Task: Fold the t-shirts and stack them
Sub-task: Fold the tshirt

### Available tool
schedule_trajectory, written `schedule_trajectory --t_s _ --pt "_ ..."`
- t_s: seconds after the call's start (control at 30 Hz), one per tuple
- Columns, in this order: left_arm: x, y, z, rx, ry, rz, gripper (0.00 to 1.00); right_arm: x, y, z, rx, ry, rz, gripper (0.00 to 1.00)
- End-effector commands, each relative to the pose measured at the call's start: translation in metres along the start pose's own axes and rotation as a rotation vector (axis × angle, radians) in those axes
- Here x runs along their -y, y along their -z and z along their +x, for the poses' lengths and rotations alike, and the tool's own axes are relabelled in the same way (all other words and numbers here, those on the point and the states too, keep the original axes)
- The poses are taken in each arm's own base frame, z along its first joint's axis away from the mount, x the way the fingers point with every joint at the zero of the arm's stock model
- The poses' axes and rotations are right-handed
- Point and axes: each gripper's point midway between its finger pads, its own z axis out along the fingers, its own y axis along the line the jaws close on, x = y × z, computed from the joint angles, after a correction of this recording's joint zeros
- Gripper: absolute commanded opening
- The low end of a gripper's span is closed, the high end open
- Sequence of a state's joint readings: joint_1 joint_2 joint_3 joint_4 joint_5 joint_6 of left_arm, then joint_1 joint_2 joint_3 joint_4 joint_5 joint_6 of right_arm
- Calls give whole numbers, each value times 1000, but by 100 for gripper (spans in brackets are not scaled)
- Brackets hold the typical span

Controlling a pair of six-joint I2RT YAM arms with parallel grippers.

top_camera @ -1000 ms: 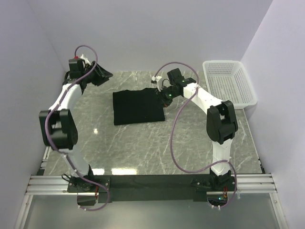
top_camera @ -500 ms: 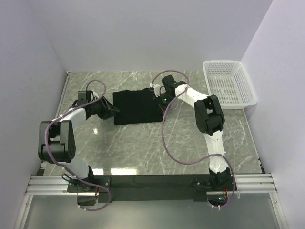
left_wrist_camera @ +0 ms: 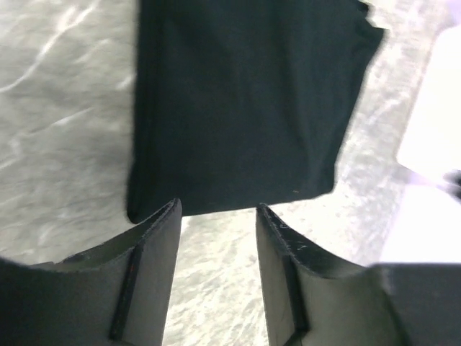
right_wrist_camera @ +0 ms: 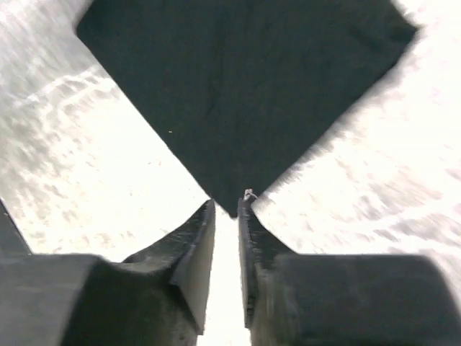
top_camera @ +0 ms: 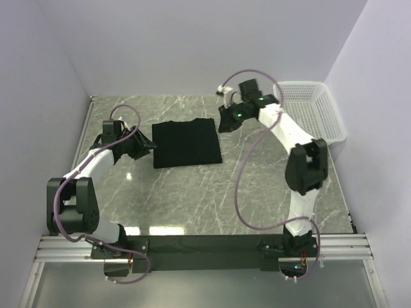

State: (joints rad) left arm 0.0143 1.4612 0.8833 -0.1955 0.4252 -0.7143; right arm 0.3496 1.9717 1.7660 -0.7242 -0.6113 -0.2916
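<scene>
One black t-shirt (top_camera: 186, 144) lies folded into a flat rectangle on the marble table (top_camera: 192, 192). My left gripper (top_camera: 149, 146) sits low just off its left edge, open, with only table between the fingers. In the left wrist view the t-shirt (left_wrist_camera: 245, 101) fills the top and the left gripper (left_wrist_camera: 218, 209) points at its near edge. My right gripper (top_camera: 223, 124) hangs beyond the shirt's back right corner, clear of the cloth. In the right wrist view the jaws of the right gripper (right_wrist_camera: 226, 204) stand narrowly apart and empty, in line with a corner of the t-shirt (right_wrist_camera: 238, 79).
A white plastic basket (top_camera: 308, 112) stands at the back right against the wall. Pale walls close in the table on the left, back and right. The arms' bases and a metal rail (top_camera: 205, 247) run along the near edge.
The right gripper has moved up and away from above the shirt's right edge toward the basket. The left arm swung down from the back left to the shirt's left edge.
</scene>
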Motion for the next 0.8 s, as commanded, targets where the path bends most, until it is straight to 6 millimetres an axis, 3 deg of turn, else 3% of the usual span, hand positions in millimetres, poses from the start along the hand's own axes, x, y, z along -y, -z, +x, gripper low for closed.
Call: schedule_trajectory --t_s 0.0,0.2,0.47,0.67,0.73,0.77 --pt "-22 -4 -3 13 3 -115 54 -14 34 -3 49 24 -26 28" --pt "-30 -30 -6 -21 24 -112 66 -20 48 16 56 18 -19 36" --pt "-46 -56 6 -117 25 -144 67 -23 58 23 81 -9 -21 37" --pt "-43 -82 27 -201 9 -147 62 -22 61 22 98 -24 -25 37" --pt "-45 -89 29 -216 13 -161 56 -22 63 21 104 -24 -24 37" --pt "-45 -91 29 -219 14 -162 48 -22 62 23 102 -31 -24 37"
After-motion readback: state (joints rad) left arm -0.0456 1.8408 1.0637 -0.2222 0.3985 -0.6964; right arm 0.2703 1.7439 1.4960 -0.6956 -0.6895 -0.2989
